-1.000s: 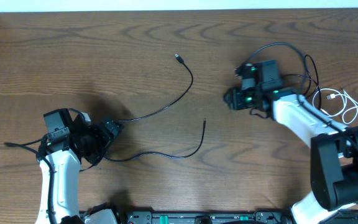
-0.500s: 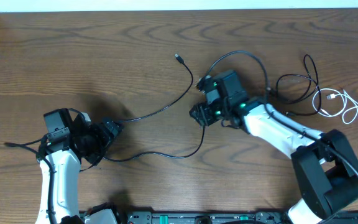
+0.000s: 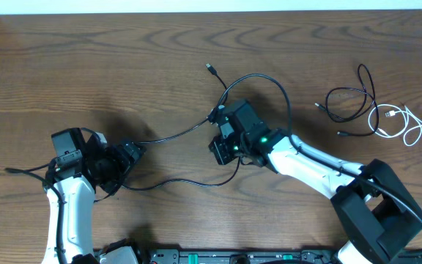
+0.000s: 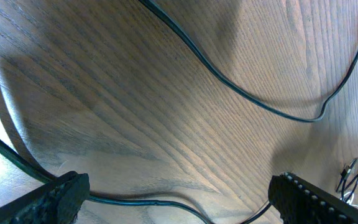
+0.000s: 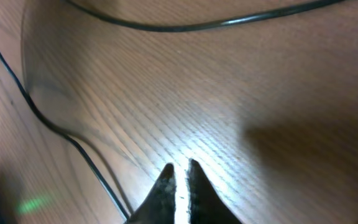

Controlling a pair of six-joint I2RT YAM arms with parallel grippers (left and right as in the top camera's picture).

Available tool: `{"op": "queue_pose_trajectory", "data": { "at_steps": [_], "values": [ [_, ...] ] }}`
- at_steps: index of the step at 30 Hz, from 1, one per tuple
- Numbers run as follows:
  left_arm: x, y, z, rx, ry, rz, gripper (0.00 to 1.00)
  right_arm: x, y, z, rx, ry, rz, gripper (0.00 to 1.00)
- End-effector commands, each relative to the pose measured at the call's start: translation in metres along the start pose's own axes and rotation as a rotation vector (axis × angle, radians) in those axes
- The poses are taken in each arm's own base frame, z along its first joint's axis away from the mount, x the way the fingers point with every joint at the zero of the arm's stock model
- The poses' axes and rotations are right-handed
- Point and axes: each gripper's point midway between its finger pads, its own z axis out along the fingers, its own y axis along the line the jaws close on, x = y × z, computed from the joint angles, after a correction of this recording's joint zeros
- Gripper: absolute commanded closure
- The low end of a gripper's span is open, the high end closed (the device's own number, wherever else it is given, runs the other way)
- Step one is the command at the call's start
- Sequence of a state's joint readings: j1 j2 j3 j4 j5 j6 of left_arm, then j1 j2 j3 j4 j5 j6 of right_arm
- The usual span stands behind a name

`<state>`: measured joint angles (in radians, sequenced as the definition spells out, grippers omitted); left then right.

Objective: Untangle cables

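Note:
A long thin black cable runs from its plug at the upper middle down to my left gripper. That gripper stands wide open, low over the wood, and a black cable crosses the gap between its fingers. A second black cable curves along the front toward my right gripper. The right gripper points at bare wood with its fingers nearly touching and nothing seen between them; a cable passes just left of it. A coiled black cable and a white cable lie at the right.
The right arm's own thicker black wire arches above its wrist. The table's pale back edge runs along the top. The arm bases sit at the front edge.
My right arm has swept left from the coiled cables at the right to the middle of the table, and its jaws have closed. The left arm has stayed where it was.

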<state>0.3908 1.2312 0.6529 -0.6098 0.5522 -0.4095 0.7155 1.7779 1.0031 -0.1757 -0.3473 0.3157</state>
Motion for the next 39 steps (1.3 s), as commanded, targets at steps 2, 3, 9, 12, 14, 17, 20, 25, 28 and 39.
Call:
{"op": "queue_pose_trajectory", "data": {
  "at_steps": [2,3,9,12,14,17,20,25,28,39],
  "values": [
    [-0.004,-0.006,-0.004,0.018,-0.008,0.024,0.02,0.000,0.008,-0.002,0.043,-0.018,0.082,0.85],
    [-0.004,-0.006,-0.004,0.018,-0.008,0.024,0.02,0.002,0.011,-0.001,0.040,-0.014,0.074,0.81],
    [-0.004,-0.006,-0.004,0.018,-0.008,0.024,0.02,0.023,0.007,0.004,0.162,0.026,0.053,0.74],
    [-0.004,-0.006,-0.004,0.018,-0.008,0.024,0.02,0.039,0.000,0.002,0.230,0.068,0.148,0.69],
    [-0.004,-0.006,-0.004,0.018,-0.008,0.024,0.02,0.047,-0.006,0.000,0.264,0.086,0.191,0.69],
    [-0.004,-0.006,-0.004,0.018,-0.008,0.024,0.02,0.050,-0.015,-0.003,0.316,0.091,0.199,0.68],
    [-0.004,-0.006,-0.004,0.018,-0.008,0.024,0.02,0.053,-0.027,-0.008,0.385,0.086,0.216,0.66],
    [-0.004,-0.006,-0.004,0.018,-0.008,0.024,0.02,0.054,-0.043,-0.015,0.480,0.062,0.241,0.64],
    [-0.004,-0.006,-0.004,0.018,-0.008,0.024,0.02,0.055,-0.045,-0.016,0.495,0.063,0.247,0.65],
    [-0.004,-0.006,-0.004,0.018,-0.008,0.024,0.02,0.057,-0.061,-0.020,0.584,0.036,0.286,0.71]
  ]
}}
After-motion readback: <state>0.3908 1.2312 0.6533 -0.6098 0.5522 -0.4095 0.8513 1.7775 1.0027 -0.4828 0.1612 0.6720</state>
